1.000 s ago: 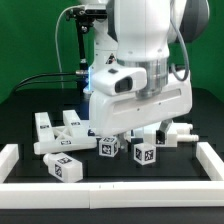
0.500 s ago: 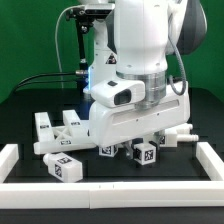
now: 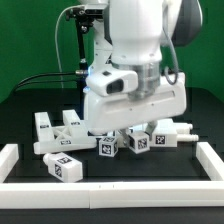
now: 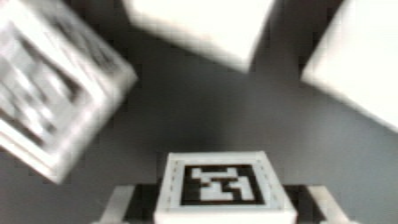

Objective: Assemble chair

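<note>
— White tagged block (image 3: 137, 143): where is it?
— Between the claw's fingers. The claw (image 4: 217, 205) dipped, narrowed from wide open and rose again. It now looks pinched on the block, which sits tilted and slightly raised.
— Meaning?
— Probably a grasp made. Other chair pieces (image 3: 60, 135) lie loose on the worktop (image 3: 150, 172) beside the claw.
</note>
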